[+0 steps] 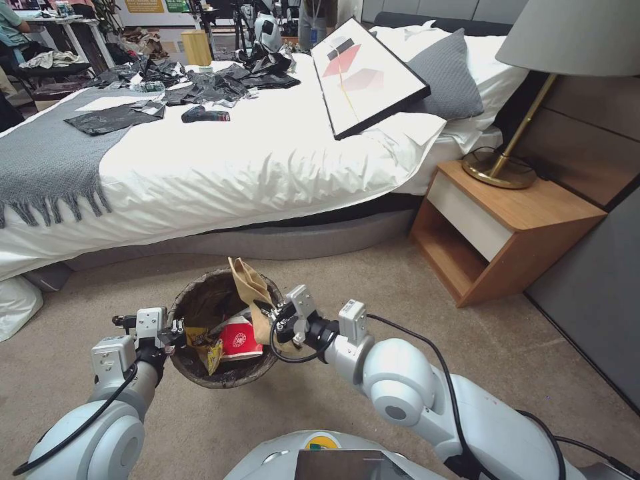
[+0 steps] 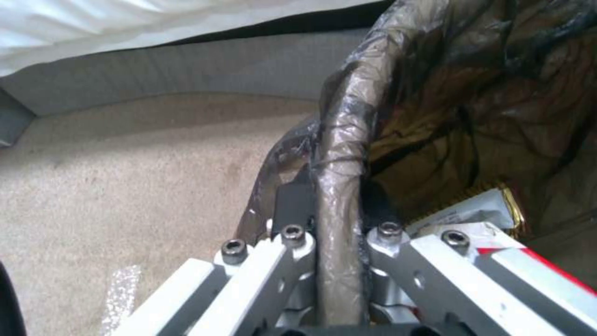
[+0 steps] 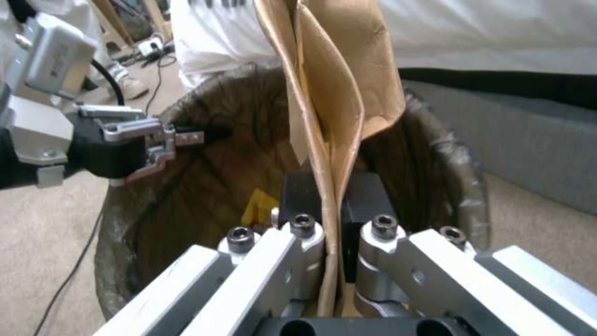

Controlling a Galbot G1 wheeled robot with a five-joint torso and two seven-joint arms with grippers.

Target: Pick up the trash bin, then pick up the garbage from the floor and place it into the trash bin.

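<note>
While the trash bin [image 1: 200, 363] sits low in the frame's centre, we clamp its rim with our left gripper [image 2: 333, 205] — our right gripper [image 3: 333, 196] pinches brown paper [image 3: 336, 93] above a red-and-white wrapper [image 1: 239, 340] inside.

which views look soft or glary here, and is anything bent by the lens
Head view: sharp, but the bed edge bows. Left wrist view: soft; glare on the trash bin liner rim held in the left claw. Right wrist view: the brown paper in the right claw looks blurred.
</note>
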